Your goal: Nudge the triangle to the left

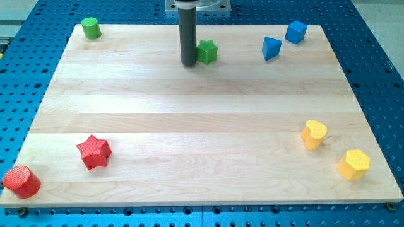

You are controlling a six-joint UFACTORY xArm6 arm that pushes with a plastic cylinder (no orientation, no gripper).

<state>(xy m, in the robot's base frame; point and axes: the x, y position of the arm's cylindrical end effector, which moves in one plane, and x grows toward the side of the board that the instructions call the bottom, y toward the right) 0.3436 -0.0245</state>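
The blue triangle (pixel 271 48) lies near the view's top right on the wooden board (pixel 189 126). My tip (pixel 189 64) is at the view's top centre, well to the left of the triangle, and stands right beside the left side of a green star (pixel 206 52). A blue cube (pixel 295 31) lies just up and right of the triangle.
A green cylinder (pixel 91 28) sits at the top left corner. A red star (pixel 94 151) and a red cylinder (pixel 21 181) lie at the bottom left. A yellow heart (pixel 313 133) and a yellow hexagon (pixel 353 164) lie at the bottom right.
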